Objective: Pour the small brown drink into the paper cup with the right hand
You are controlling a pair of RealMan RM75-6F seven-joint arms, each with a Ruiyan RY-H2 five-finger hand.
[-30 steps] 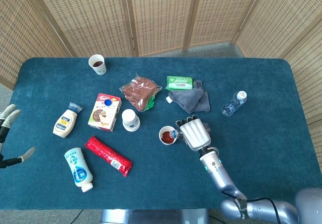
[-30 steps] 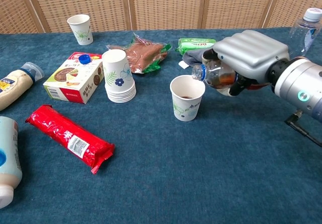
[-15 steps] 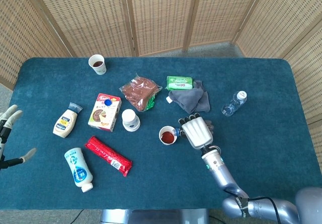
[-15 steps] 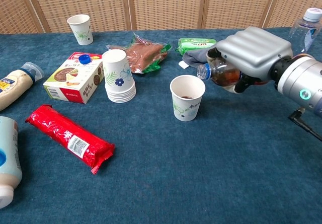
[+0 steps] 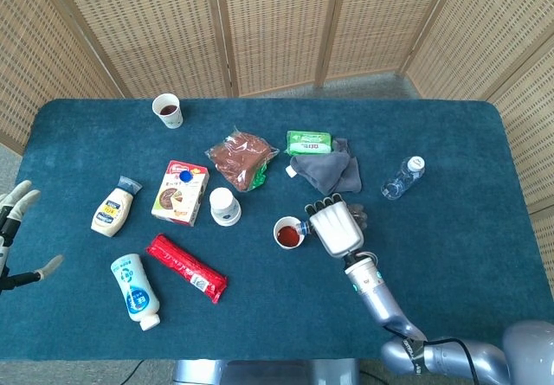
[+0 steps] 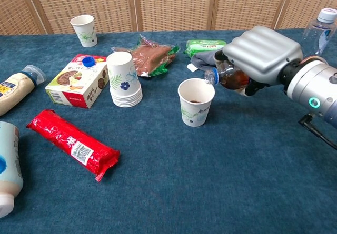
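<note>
The right hand (image 6: 263, 52) grips the small brown bottle (image 6: 229, 78), fingers wrapped over its body. The bottle lies nearly level, its long axis pointing toward the robot's left, with the open mouth at the rim of the paper cup (image 6: 195, 102) and just above it. The cup stands upright directly left of the hand, with dark drink already in it; brown liquid remains in the bottle. By my reading, pouring on needs the neck tipped lower over the cup rather than any travel.

The left hand (image 5: 16, 229) hangs at the table's far left edge, well apart, fingers spread and holding nothing.

Nearest the chest camera lie a red packet (image 6: 71, 143) and a white bottle (image 6: 7, 171). Left of the cup stand stacked cups (image 6: 124, 79), then a box (image 6: 79, 80) and a sauce bottle (image 6: 18, 88). Behind the hand lie a grey cloth (image 5: 327, 170) and a green pack (image 6: 205, 46); a brown bag (image 6: 150, 54) sits beside them. Farthest are a water bottle (image 6: 320, 26) and another cup (image 6: 84, 29). Nothing stands between bottle mouth and cup.
</note>
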